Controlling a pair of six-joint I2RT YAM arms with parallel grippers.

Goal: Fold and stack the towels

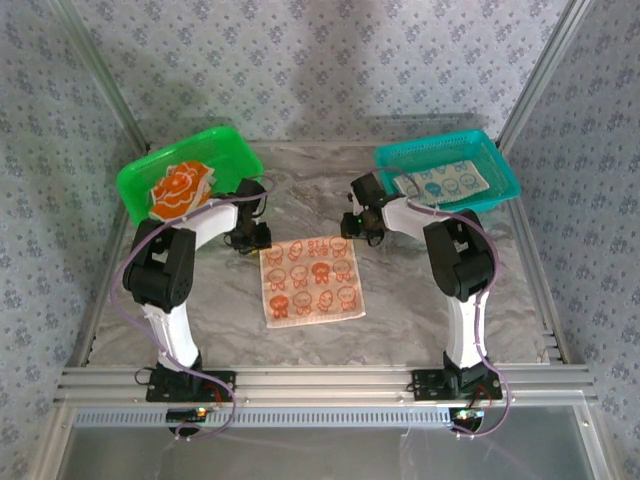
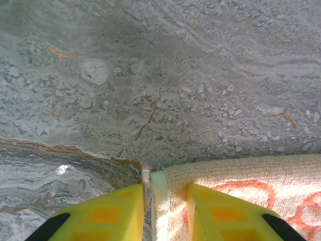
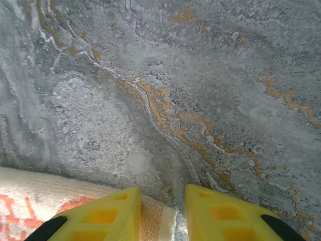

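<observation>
1. I am working in a robot test cell, the kind a lab sets up.
2. A bare aluminium frame (image 1: 320, 381) is boxing in the space. My left arm (image 1: 165, 270) and right arm (image 1: 460, 262) are standing bolted to its front rail, with purple cables (image 1: 124, 300) trailing loose.
3. Flowery wallpaper panels (image 1: 320, 60) are serving as walls between slanting metal posts (image 1: 95, 75).
4. The table (image 1: 420, 310) is showing a marble-look top with grey swirls and orange veins.
5. A green basket (image 1: 190, 140), a teal basket (image 1: 435, 141) and a cartoon-print towel (image 1: 311, 279) are lying out, giving it a homely look.
</observation>
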